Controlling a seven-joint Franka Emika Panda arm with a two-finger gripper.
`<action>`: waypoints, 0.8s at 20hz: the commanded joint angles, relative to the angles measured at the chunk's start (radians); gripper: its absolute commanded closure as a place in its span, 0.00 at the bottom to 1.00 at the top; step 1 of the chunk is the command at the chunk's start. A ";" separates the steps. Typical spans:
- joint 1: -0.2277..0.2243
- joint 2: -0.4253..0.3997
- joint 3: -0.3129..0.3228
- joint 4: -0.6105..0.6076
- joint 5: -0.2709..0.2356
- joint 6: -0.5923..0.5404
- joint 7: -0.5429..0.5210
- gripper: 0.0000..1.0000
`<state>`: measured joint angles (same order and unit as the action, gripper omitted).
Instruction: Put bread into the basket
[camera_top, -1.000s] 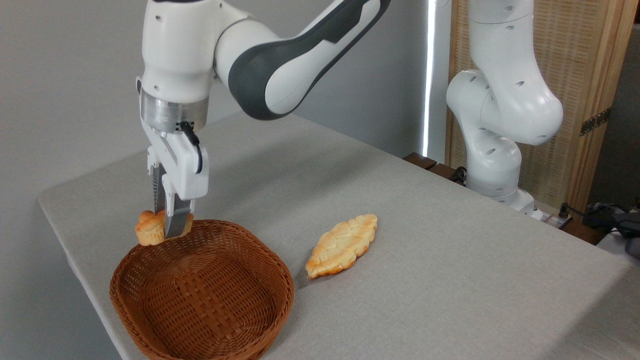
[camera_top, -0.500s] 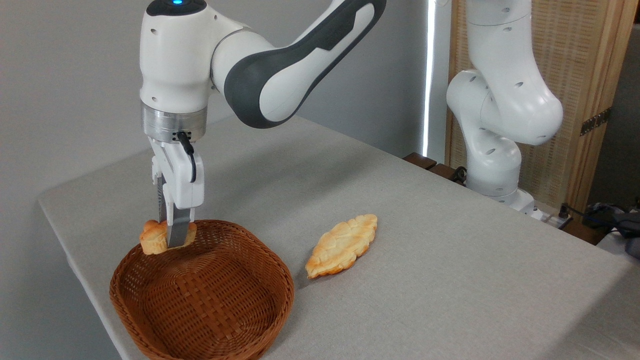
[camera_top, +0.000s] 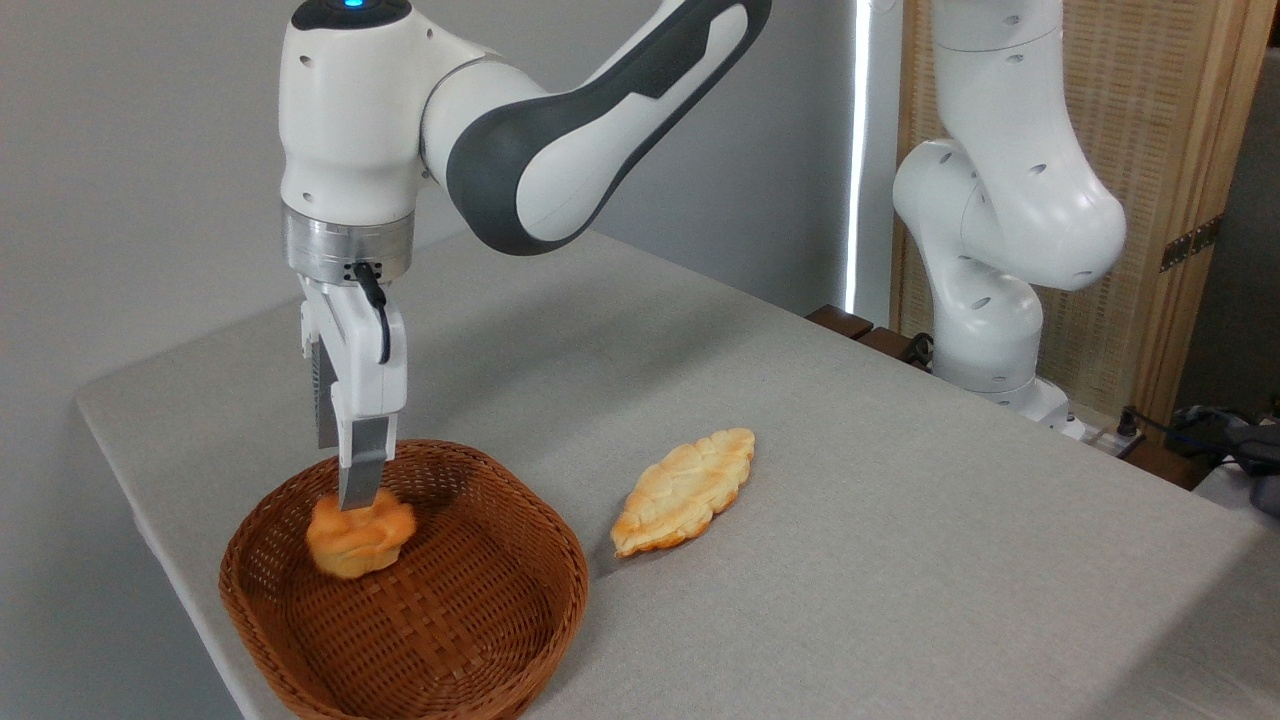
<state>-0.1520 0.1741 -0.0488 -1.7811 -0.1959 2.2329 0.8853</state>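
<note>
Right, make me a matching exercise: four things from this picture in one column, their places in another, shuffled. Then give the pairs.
Things:
1. bun
2. leaf-shaped pastry
3. basket
4. tool

Places:
A. lying flat on the table, right of the basket
B. just above the bun
C. inside the basket
D. at the table's near left corner

Pairs: 1-C, 2-A, 3-D, 4-B

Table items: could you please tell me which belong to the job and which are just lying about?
Job:
- bun, blurred, inside the basket
- basket
- claw, just above the bun

Lying about:
- leaf-shaped pastry, on the table beside the basket
</note>
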 joint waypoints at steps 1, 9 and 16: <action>0.000 -0.001 -0.003 0.009 0.009 -0.001 0.004 0.00; 0.023 -0.143 -0.014 0.019 0.010 -0.293 -0.198 0.00; 0.144 -0.156 -0.071 0.187 0.133 -0.604 -0.322 0.00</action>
<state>-0.0682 0.0029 -0.0883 -1.6529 -0.1110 1.7069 0.5995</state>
